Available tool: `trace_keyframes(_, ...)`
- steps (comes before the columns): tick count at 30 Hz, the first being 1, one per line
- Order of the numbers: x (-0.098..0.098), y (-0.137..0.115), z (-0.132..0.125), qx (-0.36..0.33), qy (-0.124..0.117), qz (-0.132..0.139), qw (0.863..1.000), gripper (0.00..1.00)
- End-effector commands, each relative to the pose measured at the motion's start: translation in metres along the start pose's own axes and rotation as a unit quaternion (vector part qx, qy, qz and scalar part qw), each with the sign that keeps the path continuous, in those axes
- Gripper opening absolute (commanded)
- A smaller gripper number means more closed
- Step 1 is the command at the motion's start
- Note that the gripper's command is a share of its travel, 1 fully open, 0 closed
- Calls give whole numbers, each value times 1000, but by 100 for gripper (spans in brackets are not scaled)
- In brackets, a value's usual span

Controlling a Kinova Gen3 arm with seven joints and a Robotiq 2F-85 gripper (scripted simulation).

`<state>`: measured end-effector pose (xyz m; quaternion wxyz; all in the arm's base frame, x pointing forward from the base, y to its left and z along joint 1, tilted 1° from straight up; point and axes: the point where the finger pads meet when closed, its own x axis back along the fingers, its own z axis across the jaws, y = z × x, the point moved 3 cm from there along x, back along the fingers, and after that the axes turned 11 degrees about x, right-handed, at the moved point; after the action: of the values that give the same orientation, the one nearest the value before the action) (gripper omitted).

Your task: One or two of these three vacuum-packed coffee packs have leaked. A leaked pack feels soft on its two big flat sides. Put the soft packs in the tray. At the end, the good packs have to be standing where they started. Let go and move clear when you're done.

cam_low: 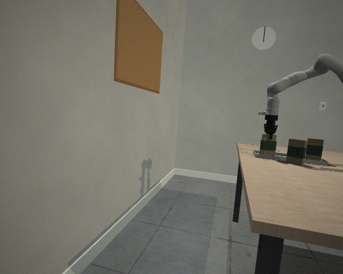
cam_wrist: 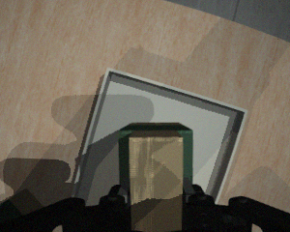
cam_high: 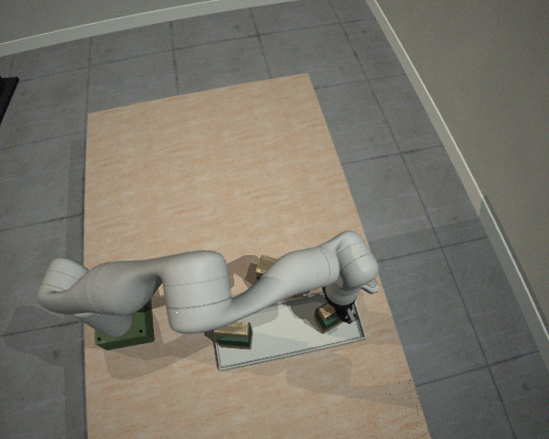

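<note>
Three gold coffee packs with green bands are in view. My gripper (cam_high: 345,315) (cam_low: 270,137) (cam_wrist: 156,191) points down and is shut on the first pack (cam_high: 326,319) (cam_low: 268,145) (cam_wrist: 156,169). That pack is upright inside the right end of the grey tray (cam_high: 284,335) (cam_low: 280,155) (cam_wrist: 184,108); whether its base touches the tray floor cannot be told. The second pack (cam_high: 233,336) (cam_low: 314,150) stands in the tray's left end. The third pack (cam_high: 265,265) (cam_low: 296,152) stands on the table behind the tray, partly hidden by the arm in the top view.
The wooden table (cam_high: 209,165) (cam_low: 301,194) carries everything. My arm (cam_high: 199,283) (cam_low: 292,78) reaches across from the green base block (cam_high: 145,326) at the left. The table's right edge lies just beyond the tray's right end. The tray's raised rim surrounds the held pack.
</note>
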<state>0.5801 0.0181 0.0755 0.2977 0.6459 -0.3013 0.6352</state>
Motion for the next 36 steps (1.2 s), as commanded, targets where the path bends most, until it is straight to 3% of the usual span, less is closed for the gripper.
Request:
trace_keyframes(1, 1, -1, 0, 0, 1, 1, 1000, 26)
trace_keyframes(13, 1, -1, 0, 0, 1, 1, 1000, 26)
trace_keyframes(14, 1, -1, 0, 0, 1, 1, 1000, 84)
trace_keyframes(36, 1, -1, 0, 0, 1, 1, 1000, 84)
